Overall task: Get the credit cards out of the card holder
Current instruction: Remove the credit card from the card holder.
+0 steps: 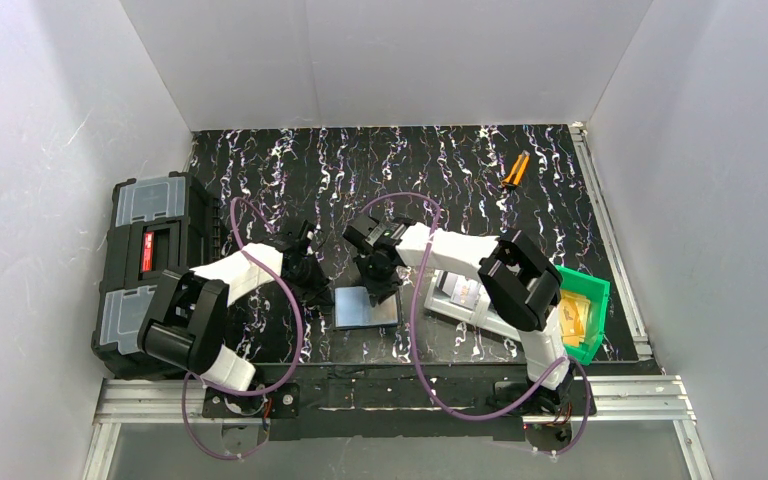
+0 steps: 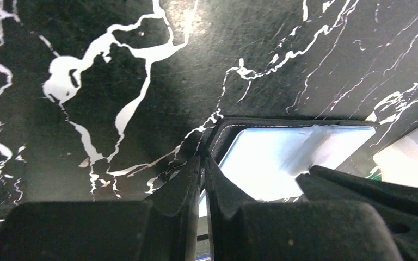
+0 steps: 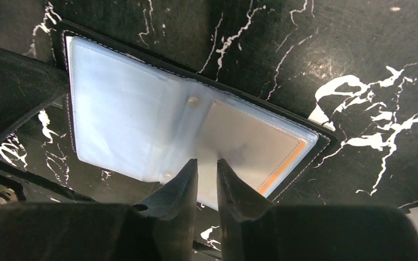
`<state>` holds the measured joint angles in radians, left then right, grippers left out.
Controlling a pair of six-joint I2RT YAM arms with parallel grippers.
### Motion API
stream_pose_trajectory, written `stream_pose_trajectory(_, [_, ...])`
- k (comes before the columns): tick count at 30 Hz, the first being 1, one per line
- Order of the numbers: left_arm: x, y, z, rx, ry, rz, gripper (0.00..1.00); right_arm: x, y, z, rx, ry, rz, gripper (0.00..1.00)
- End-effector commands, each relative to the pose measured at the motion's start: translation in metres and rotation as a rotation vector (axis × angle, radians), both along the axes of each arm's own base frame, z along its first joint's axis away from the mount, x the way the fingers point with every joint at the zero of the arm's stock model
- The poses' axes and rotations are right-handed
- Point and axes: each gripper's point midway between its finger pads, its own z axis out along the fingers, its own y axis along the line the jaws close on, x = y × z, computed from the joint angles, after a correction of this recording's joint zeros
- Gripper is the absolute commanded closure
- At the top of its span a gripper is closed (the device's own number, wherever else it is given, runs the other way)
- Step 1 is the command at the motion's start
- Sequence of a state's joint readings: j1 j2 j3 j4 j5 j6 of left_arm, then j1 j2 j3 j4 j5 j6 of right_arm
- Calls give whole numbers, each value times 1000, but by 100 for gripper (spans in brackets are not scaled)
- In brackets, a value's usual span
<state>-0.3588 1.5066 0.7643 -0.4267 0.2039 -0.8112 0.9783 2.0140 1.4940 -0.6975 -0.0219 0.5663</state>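
- Small black bifold card holder [image 1: 367, 308] open on table [image 1: 460, 170], pale silvery card [image 3: 250, 147] pocketed.
- Left claw [image 2: 202, 161] seemingly clamped on its edge.
- Right claw [image 3: 207, 163] nearly together; grip unclear.

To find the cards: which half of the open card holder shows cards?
The right-hand half in the right wrist view: a silvery card with an orange edge shows there; the other half looks plain blue.

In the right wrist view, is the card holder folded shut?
No, the card holder lies spread open on the table, its clear pockets facing up, with a silvery card in one pocket.
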Motion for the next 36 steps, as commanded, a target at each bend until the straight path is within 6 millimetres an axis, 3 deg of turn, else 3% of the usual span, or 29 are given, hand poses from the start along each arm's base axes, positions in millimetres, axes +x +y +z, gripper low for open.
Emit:
stream_pose_trajectory(1, [-8,9,-14,70,26,-8,93,8,-12,5,-23,-51,-45,61])
stream_pose_trajectory(6, [-11,11,-15,75,28,-4,93,7,-20,10,-23,-67,-73,46])
stream_pose_trajectory(10, [-13,12,-17,79,33,-4,94,6,-19,14,-8,-66,-84,45])
stream_pose_trajectory(19, [-13,11,-16,74,32,-4,94,0,-13,-3,-15,-4,-75,45])
stream_pose_trajectory(26, [-13,8,-15,70,30,-8,94,-11,8,-1,70,81,-39,45])
stream_pose_trajectory(36, [-14,4,-11,61,19,-19,94,-10,27,4,163,140,-35,41])
